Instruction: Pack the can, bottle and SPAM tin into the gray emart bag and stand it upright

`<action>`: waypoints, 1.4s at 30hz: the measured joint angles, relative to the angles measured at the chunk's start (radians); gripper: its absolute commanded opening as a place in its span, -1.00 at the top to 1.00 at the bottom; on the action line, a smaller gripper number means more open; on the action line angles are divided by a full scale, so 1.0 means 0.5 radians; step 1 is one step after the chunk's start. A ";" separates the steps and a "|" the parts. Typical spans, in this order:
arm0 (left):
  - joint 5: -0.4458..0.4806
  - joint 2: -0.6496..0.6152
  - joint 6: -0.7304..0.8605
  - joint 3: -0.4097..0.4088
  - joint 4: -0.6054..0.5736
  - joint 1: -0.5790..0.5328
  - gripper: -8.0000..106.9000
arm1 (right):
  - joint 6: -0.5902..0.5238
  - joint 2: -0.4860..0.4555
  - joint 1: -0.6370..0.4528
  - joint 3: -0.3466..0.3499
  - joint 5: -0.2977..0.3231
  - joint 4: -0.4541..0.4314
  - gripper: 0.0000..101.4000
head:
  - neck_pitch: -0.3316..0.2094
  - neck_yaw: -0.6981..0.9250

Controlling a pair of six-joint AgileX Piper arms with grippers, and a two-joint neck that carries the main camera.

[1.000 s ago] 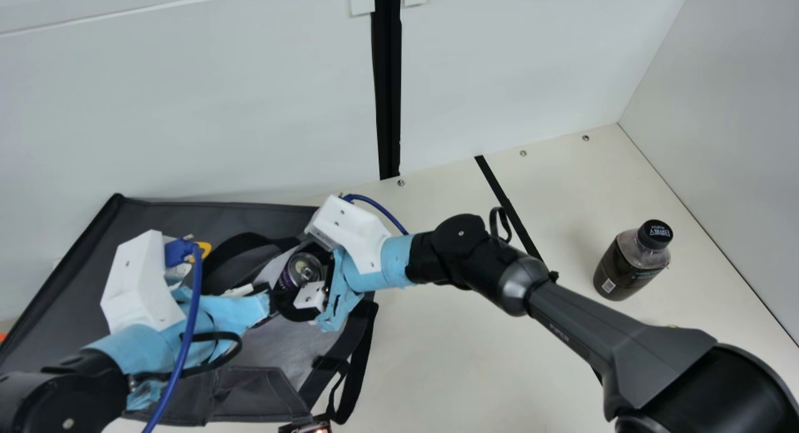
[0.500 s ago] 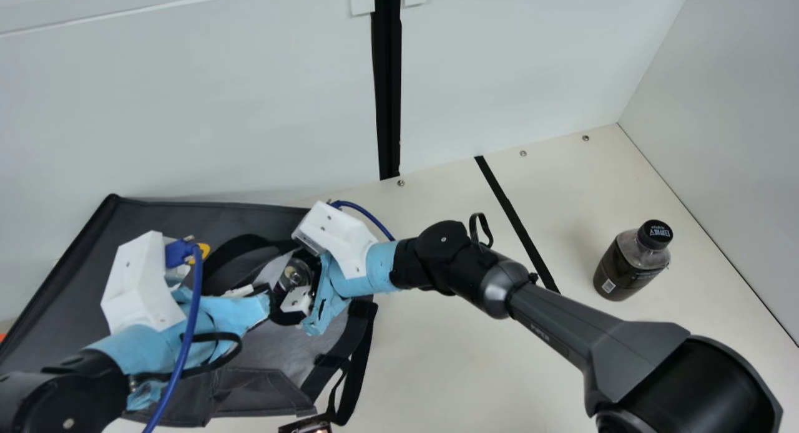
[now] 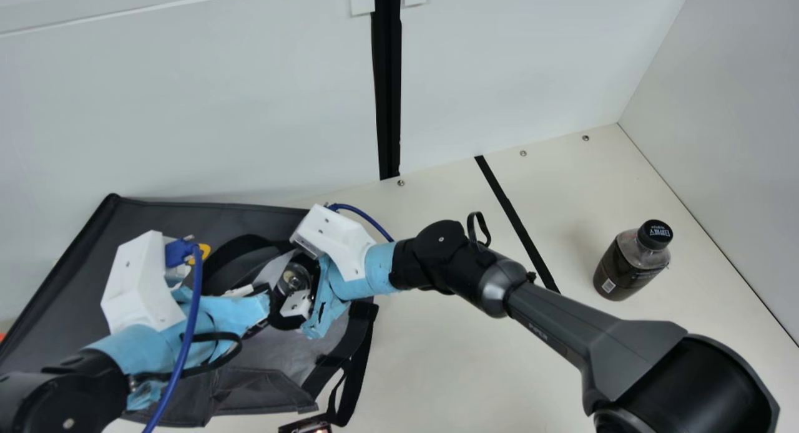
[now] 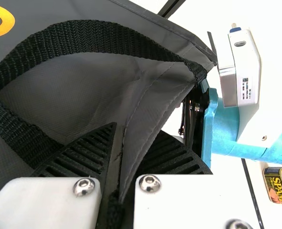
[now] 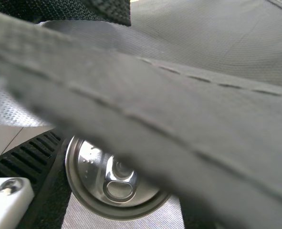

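At the main view's 8 o'clock lies the bag (image 3: 168, 221). The left gripper (image 3: 269, 304) is clenched on its edge; the right gripper (image 3: 297, 291), inside the mouth, grasps the can (image 3: 293, 276), whose lid faces the right wrist camera. The bottle (image 3: 629, 266) stands upright on the table (image 3: 462, 358) near 3 o'clock, and the tin (image 3: 307, 426) sits near 7 o'clock, outside the bag.

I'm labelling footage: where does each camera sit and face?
Main view: on the neck, looking down over the table; both arms show.
Left wrist view: on that wrist, facing the bag; its fingers and the right arm show.
Right wrist view: on that wrist, facing the can; one finger shows.
Main and right wrist share the can.
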 measured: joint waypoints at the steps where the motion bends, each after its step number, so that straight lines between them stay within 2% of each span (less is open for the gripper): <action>1: 0.000 0.000 0.000 0.000 0.000 0.000 1.00 | 0.000 0.000 -0.003 0.000 0.003 -0.004 -0.45 | 0.000 -0.003; 8: 0.000 0.000 0.000 0.000 0.000 0.000 1.00 | 0.000 0.004 -0.015 -0.002 0.025 -0.028 -0.87 | 0.000 -0.003; 17: 0.000 0.000 0.000 0.000 0.000 0.000 1.00 | 0.014 -0.015 -0.050 -0.004 0.074 -0.083 -0.87 | 0.000 -0.003; 25: 0.000 0.000 0.000 0.000 0.000 0.000 1.00 | 0.039 -0.102 -0.113 0.057 0.105 -0.148 -0.87 | 0.003 -0.003; 42: 0.000 0.000 0.000 0.000 0.000 0.000 1.00 | 0.093 -0.447 -0.319 0.264 0.169 -0.312 -0.87 | 0.000 0.000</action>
